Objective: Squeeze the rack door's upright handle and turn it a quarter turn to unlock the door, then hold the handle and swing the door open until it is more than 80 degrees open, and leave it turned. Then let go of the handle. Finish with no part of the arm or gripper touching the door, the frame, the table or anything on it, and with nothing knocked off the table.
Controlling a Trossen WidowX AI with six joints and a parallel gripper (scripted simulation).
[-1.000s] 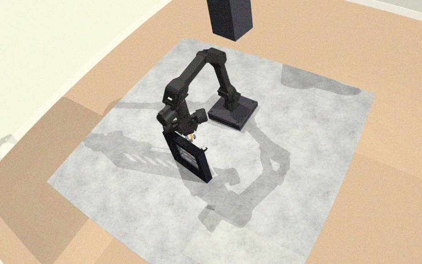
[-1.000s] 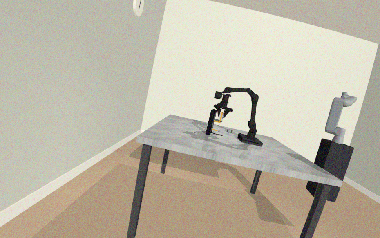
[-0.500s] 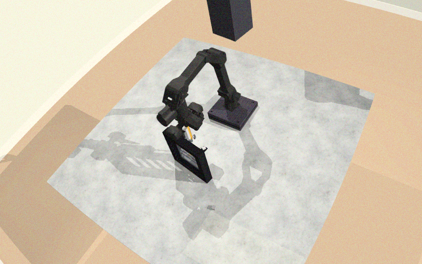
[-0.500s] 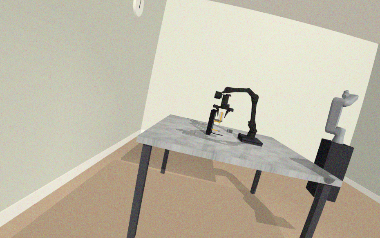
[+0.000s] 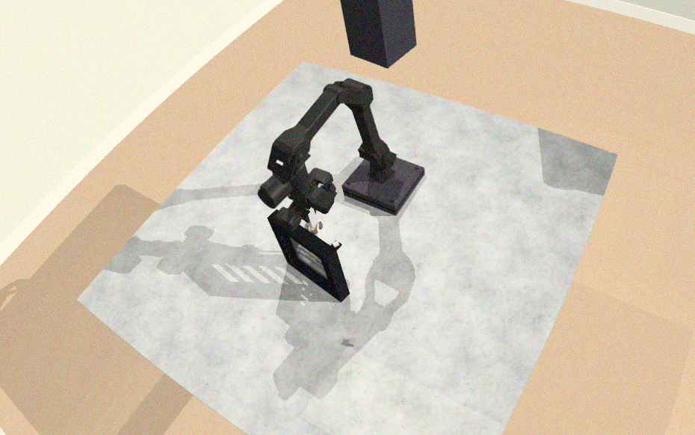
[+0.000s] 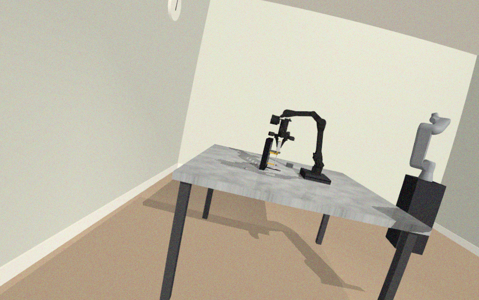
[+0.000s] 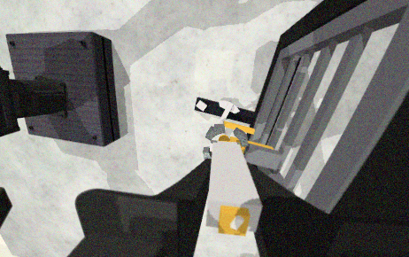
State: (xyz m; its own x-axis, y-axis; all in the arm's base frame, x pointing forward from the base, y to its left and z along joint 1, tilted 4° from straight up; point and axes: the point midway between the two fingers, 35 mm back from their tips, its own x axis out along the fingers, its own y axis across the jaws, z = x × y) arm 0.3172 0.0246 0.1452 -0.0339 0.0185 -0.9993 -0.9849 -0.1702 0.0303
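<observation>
The black frame (image 5: 335, 269) (image 6: 266, 155) stands upright on the table. The barred grey door (image 7: 356, 146) appears closed inside it. The door's handle (image 6: 278, 145) (image 7: 228, 186) is a pale upright bar with yellow parts, held off the door on yellow brackets. In the wrist view its top shows a yellow square. My gripper (image 6: 279, 143) (image 7: 227, 166) points down from above, its two black fingers closed against opposite sides of the handle. The top view mostly hides the fingers behind the arm and frame. How far the handle is turned cannot be told.
The arm's base plate (image 5: 384, 187) (image 6: 314, 177) (image 7: 62, 66) stands on the marbled table (image 5: 461, 307) (image 6: 339, 198). A low black strip (image 7: 210, 106) lies beside the frame's foot. A second, grey arm (image 6: 420, 145) stands on a black pedestal (image 6: 429, 190) past the table edge.
</observation>
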